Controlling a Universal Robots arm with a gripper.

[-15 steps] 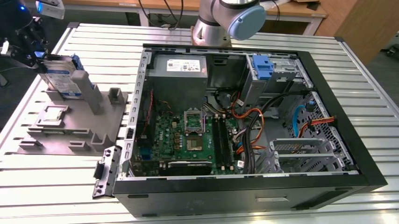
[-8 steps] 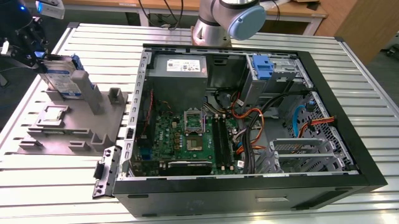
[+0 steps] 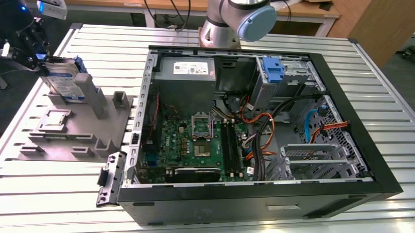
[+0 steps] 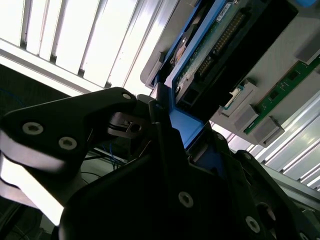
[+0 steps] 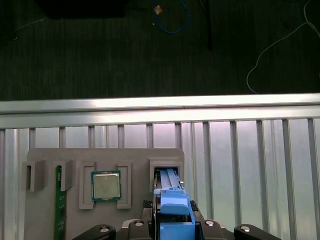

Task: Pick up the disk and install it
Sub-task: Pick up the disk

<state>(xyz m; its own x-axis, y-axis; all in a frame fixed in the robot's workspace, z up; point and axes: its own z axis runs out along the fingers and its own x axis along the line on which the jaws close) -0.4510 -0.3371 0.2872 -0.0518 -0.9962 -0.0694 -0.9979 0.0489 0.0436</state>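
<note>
Slatted aluminium table (image 3: 58, 204) carried everything. Black PC tower case (image 3: 259, 199) lay on its side, panel off, across centre-right of the exterior view. Green motherboard (image 3: 194, 141) lay on the case floor, and a narrow blue plastic latch (image 3: 274, 70) stood upright in the bay at the case's upper right. Grey-and-blue robot arm (image 3: 240, 19) stood at top centre, behind the case. Grey plastic parts fixture (image 3: 71, 141) sat just beside the case, on the exterior view's left.

Disk (image 3: 63, 77), a flat silver-grey hard drive in bright blue plastic rails with a white-and-blue label, stood on edge at upper left, at the fixture's slot. Couldn't tell if it was clear of the slot. Black gripper (image 3: 40, 58) was on its upper end, jaws clamped on the blue rail. Label print was too small to read.

View differences:
- **First wrist view:** looked down the disk's edge (image 5: 172, 200) into the slot. It also showed a small square grey chip (image 5: 105, 186) seated in a fixture pocket and a green memory stick (image 5: 60, 200) on edge.
- **Second wrist view:** showed the disk's circuit-board side and pin connector (image 4: 220, 35).
</note>
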